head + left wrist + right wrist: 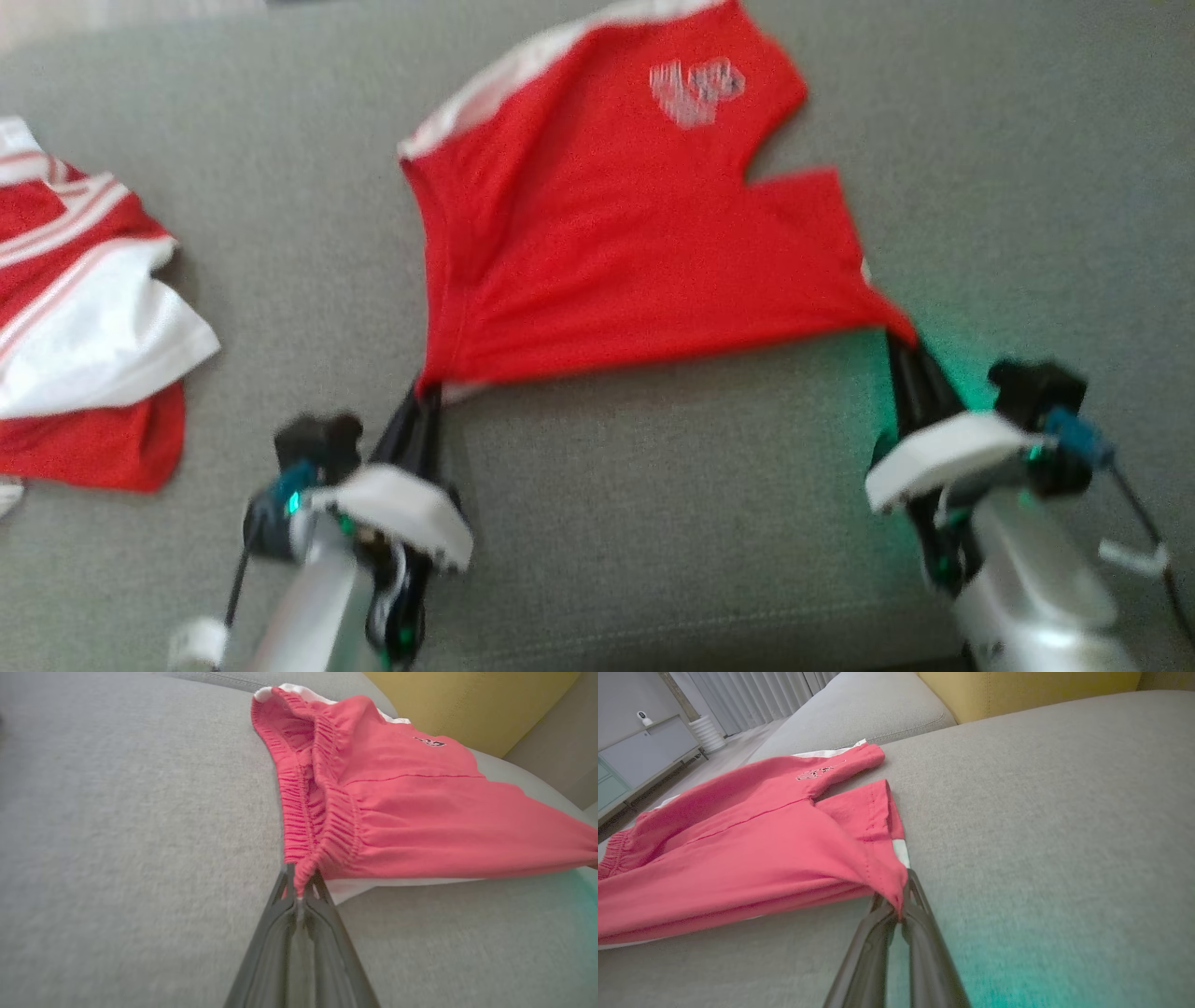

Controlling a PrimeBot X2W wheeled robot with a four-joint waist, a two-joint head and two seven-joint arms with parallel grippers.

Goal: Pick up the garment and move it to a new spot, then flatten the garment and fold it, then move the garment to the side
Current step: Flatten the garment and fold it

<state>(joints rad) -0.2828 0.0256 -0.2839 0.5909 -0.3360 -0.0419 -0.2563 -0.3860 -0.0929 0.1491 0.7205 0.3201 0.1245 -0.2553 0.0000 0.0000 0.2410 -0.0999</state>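
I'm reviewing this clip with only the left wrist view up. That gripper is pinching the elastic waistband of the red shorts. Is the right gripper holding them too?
Observer: Yes. The right gripper is shut on the hem corner of one leg of the red shorts.
Operator: Are the shorts hanging or lying down?
Observer: The head view shows them mostly lying on the gray sofa cushion, with the near edge drawn taut between the two grips.
Operator: Is anything else on the sofa?
Observer: A second red-and-white garment lies crumpled to the robot's left, apart from the shorts.
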